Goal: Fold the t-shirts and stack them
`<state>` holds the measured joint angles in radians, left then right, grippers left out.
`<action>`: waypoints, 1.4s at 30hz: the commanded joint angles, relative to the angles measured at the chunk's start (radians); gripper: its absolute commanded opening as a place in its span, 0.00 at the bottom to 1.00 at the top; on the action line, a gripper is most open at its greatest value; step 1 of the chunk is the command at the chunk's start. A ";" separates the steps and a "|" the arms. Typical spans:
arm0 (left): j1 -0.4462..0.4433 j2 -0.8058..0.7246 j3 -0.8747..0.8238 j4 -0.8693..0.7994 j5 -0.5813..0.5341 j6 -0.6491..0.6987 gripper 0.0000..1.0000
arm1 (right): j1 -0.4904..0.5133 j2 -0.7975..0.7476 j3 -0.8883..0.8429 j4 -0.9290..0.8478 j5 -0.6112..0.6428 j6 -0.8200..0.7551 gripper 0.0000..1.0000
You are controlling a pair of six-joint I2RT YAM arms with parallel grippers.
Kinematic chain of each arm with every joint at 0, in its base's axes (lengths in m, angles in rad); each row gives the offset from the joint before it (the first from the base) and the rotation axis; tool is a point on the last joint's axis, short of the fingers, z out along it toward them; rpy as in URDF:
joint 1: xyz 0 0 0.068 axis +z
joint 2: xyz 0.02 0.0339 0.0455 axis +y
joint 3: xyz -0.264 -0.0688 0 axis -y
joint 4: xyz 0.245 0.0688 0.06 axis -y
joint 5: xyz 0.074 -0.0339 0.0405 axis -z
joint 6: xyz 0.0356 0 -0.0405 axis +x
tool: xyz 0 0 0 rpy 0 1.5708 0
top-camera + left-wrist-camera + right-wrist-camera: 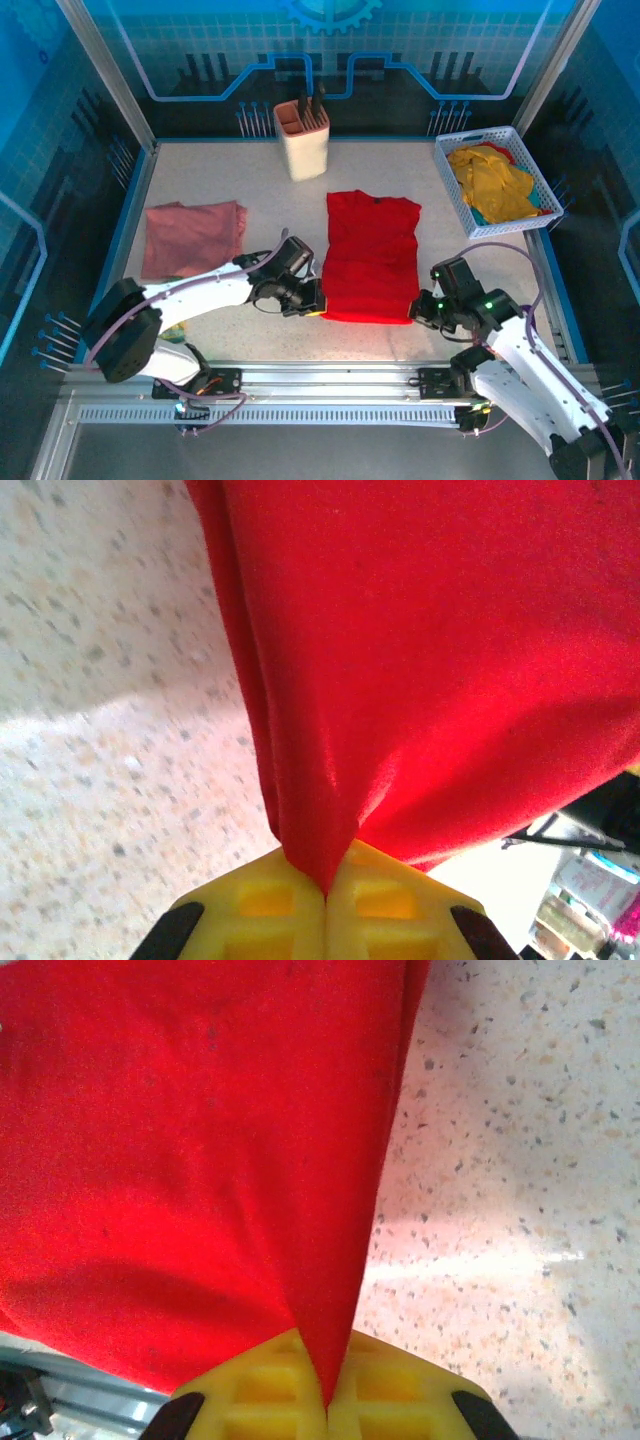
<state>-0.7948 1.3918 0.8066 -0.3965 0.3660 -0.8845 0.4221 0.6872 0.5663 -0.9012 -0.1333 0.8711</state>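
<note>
At its near corners, both low-reaching arms' (200, 290) fingers (265, 905) pinch the red t-shirt (371, 255).

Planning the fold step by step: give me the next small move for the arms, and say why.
The left gripper and right gripper are each shut on a near hem corner of the red t-shirt, which lies flat, not yet folded in half. So probably: lift both corners together and carry them toward its far end.
</note>
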 commanded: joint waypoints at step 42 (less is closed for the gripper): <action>-0.013 -0.069 0.107 0.136 -0.005 -0.244 0.00 | -0.213 -0.060 0.234 -0.162 -0.002 -0.025 0.00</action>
<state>-0.8169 1.3056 0.9260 -0.3225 0.3054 -1.1099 0.2348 0.6476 0.8257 -1.0348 -0.1165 0.8520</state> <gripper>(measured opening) 0.050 0.061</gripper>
